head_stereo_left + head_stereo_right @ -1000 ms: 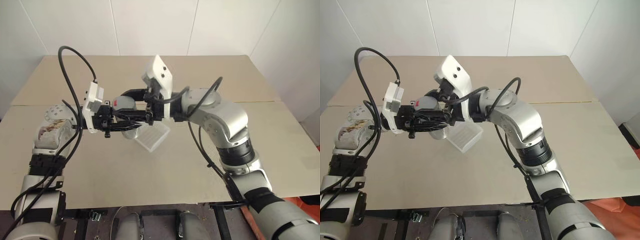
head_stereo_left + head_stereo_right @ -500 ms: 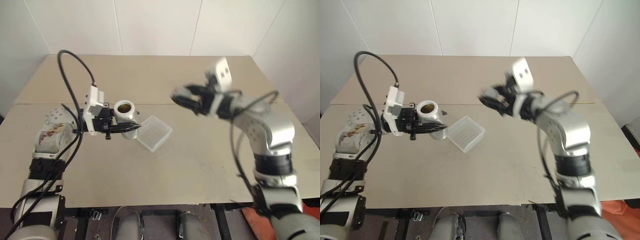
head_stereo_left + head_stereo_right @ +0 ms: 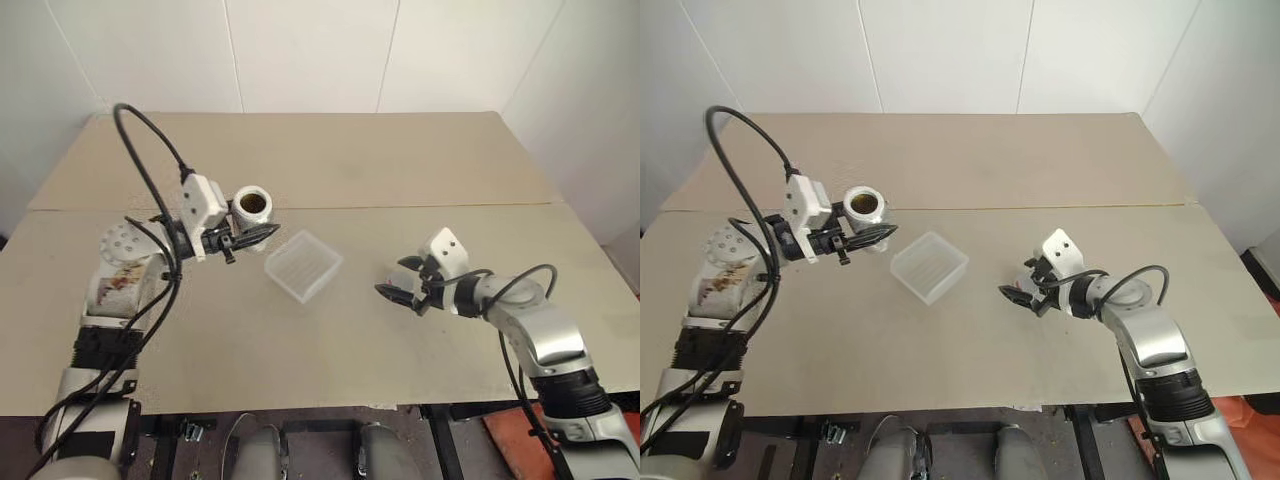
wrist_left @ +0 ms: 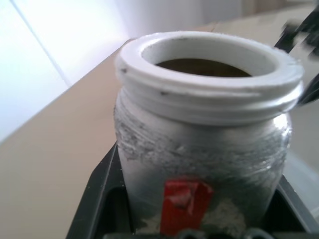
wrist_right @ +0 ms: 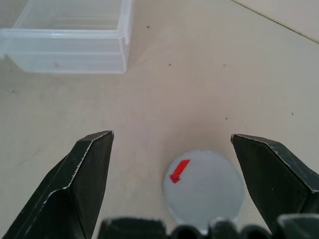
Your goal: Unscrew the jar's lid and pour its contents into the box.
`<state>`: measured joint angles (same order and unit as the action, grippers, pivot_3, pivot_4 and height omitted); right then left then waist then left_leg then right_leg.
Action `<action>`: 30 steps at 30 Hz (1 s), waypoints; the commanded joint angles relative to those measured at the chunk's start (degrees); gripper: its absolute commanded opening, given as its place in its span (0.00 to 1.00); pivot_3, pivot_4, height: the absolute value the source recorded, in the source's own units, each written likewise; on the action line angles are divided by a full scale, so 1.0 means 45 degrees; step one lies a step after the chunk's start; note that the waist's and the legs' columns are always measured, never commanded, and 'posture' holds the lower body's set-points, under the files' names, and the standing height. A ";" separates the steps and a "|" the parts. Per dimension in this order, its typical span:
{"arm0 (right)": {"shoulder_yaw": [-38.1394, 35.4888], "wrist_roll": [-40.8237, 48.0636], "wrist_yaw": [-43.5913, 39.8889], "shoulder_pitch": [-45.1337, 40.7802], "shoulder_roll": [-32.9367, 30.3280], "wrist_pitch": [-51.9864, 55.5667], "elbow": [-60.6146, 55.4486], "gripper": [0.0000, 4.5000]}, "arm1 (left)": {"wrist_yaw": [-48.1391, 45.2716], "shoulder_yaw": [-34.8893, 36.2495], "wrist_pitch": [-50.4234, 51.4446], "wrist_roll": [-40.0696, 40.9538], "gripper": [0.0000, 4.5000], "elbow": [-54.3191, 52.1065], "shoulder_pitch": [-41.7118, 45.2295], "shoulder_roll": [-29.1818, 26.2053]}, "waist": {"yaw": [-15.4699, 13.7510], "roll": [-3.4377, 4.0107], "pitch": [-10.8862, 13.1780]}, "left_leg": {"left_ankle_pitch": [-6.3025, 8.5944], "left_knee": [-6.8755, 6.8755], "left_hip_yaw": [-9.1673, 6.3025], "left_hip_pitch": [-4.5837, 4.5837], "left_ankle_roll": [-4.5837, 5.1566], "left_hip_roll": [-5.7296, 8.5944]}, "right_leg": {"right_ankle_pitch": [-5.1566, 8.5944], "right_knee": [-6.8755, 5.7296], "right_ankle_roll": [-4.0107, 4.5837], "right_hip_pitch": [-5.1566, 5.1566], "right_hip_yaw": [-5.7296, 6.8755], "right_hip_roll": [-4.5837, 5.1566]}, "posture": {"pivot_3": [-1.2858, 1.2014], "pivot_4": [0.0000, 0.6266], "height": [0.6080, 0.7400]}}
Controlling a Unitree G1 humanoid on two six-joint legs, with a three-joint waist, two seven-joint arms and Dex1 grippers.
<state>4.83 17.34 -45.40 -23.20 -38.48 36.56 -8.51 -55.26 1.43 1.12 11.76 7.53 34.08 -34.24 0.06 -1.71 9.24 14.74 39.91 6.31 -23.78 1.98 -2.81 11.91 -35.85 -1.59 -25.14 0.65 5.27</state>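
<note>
The jar [image 3: 252,205] is held above the table [image 3: 330,160], uncapped and mouth up, brown contents [image 3: 865,205] showing inside. The left gripper [image 3: 250,236] is clamped on its silver body, just left of the box [image 3: 303,265], which sits on the table apart from the jar. The lid [image 5: 204,186] lies flat on the table between the 2 wide-spread fingers [image 5: 82,179] of the right gripper [image 3: 398,288], which grips nothing.
</note>
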 commanded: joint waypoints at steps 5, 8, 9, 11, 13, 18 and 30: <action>-0.1246 0.3864 -0.2042 -0.2138 -0.0947 0.3757 -0.1877 0.99 | 0.4456 -0.0959 -0.6333 -0.4715 0.43 0.2318 0.1326 0.0306 | -0.0083 0.0000 0.0000 | 0.0000 0.0000 -0.0002 0.0007 0.0001 -0.0002 | -0.0004 -0.0003 0.0003 0.0000 0.0002 -0.0002 | 0.52 0.24 1.00; -0.0836 0.4717 -0.2415 -0.3126 -0.0971 0.5012 -0.2082 0.99 | 0.8847 -0.2523 -1.0007 -0.9627 0.43 0.4328 0.2572 -0.0686 | -0.0133 0.0000 0.0000 | 0.0001 -0.0003 -0.0005 0.0012 0.0001 -0.0002 | -0.0012 -0.0001 0.0014 0.0007 0.0008 0.0001 | 0.52 0.24 1.00; -0.0821 0.4959 -0.2546 -0.3444 -0.0946 0.5176 -0.2081 0.99 | 1.1136 -0.3567 -1.0703 -1.2020 0.43 0.4837 0.3243 -0.1296 | -0.0156 0.0000 0.0000 | 0.0001 -0.0004 -0.0003 0.0010 0.0002 -0.0002 | -0.0015 0.0003 0.0014 0.0006 0.0008 0.0001 | 0.52 0.24 1.00; -0.0670 0.5207 -0.2806 -0.4048 -0.1026 0.5439 -0.1997 0.99 | 1.5315 -0.5673 -1.0966 -1.5971 0.43 0.5705 0.4588 -0.2151 | -0.0203 -0.0002 0.0002 | 0.0004 -0.0008 -0.0003 0.0001 0.0007 0.0002 | -0.0019 0.0010 0.0009 0.0004 0.0016 0.0008 | 0.52 0.24 1.00; -0.0318 0.5271 -0.3260 -0.4694 -0.1297 0.5649 -0.1890 0.99 | 1.9321 -0.7904 -0.9717 -1.9306 0.43 0.6634 0.6100 -0.2354 | -0.0229 0.0001 0.0000 | 0.0009 -0.0010 0.0005 -0.0014 0.0015 0.0012 | -0.0033 -0.0015 -0.0014 0.0000 0.0016 0.0016 | 0.52 0.24 1.00; 0.0193 0.5259 -0.3931 -0.5489 -0.1647 0.5765 -0.1660 0.99 | 2.3386 -1.0587 -0.6734 -2.2364 0.43 0.9279 0.8255 -0.1156 | -0.0466 -0.0001 0.0001 | 0.0032 0.0037 0.0002 -0.0100 0.0054 0.0015 | -0.0045 0.0001 -0.0043 -0.0035 0.0043 0.0024 | 0.52 0.24 1.00; -0.0634 0.5920 -0.2986 -0.5061 -0.1307 0.5907 -0.2071 0.99 | 2.4724 -1.2643 -0.4770 -2.2993 0.43 1.0885 0.8600 0.0128 | -0.0473 -0.0004 0.0002 | 0.0021 0.0060 0.0016 -0.0158 0.0036 0.0011 | -0.0042 -0.0052 -0.0046 -0.0122 0.0034 0.0025 | 0.52 0.24 1.00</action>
<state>4.62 42.44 -59.40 -46.02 -44.26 63.02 -15.76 55.58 -56.04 -21.26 -93.58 56.35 71.47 -33.65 -2.07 -1.73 9.25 14.84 40.20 6.37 -24.50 2.14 -2.76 11.72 -36.09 -1.79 -25.68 0.80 5.38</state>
